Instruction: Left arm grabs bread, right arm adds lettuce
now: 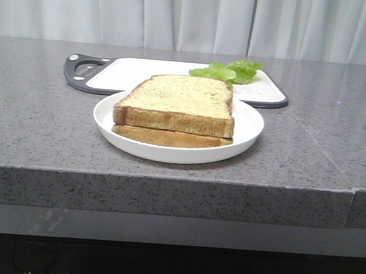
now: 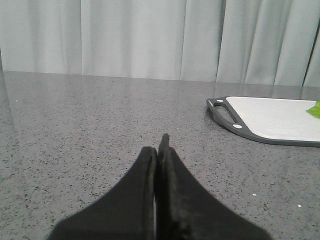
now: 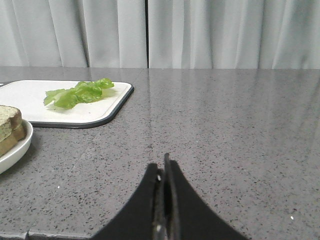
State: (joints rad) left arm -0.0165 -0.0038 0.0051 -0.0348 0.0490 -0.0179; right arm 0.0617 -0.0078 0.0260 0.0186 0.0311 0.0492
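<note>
The thick bread (image 1: 176,101) lies on top of a thinner slice (image 1: 170,137) on a white plate (image 1: 250,126) in the front view; its edge also shows in the right wrist view (image 3: 9,122). The lettuce (image 1: 229,71) lies on a white cutting board (image 1: 137,73) behind the plate; it also shows in the right wrist view (image 3: 80,92). My left gripper (image 2: 159,145) is shut and empty over bare counter, left of the board. My right gripper (image 3: 162,165) is shut and empty over bare counter, right of the plate. Neither arm shows in the front view.
The grey speckled counter (image 1: 38,119) has a front edge close below the plate. The board's dark handle (image 2: 225,111) points left. White curtains hang behind the counter.
</note>
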